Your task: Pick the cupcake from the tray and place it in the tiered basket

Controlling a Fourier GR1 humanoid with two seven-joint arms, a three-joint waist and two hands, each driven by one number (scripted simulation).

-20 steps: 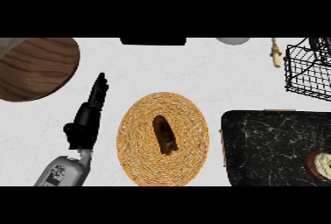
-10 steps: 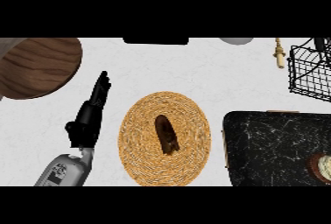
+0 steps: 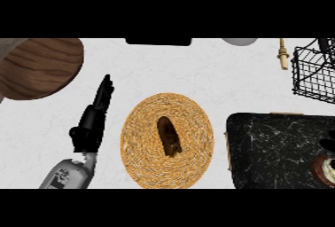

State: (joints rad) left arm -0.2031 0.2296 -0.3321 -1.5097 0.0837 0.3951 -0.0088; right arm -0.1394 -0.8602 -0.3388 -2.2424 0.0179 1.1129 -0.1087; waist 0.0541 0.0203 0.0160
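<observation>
- On my head view I see the left hand (image 3: 91,122) at the left of the white desk (image 3: 196,71), its black fingers (image 3: 103,91) stretched out straight and pointing away from me, holding nothing.
- Its grey forearm (image 3: 65,175) comes in from the lower left edge.
- Only the black fingertips of the right hand appear in my view, at the right edge over the tray.
- Just right of the left hand lies a round woven straw-coloured mat (image 3: 167,139); hand and mat are close but not touching.
- On the middle of that mat sits a dark brown elongated item (image 3: 169,136); I cannot tell what it is.
- At the lower right is a black marble-patterned tray (image 3: 274,150), just beside the mat.
- At the tray's right edge I see part of a round brown object with a pale ring (image 3: 325,166), cut off by the frame; this may be the cupcake, but I cannot confirm.
- The black wire tiered basket (image 3: 314,73) stands at the upper right, apart from the tray.
- A small beige wooden peg-like piece (image 3: 283,55) lies just left of the basket.
- A large brown wooden bowl (image 3: 39,66) sits at the upper left, beyond the left hand.
</observation>
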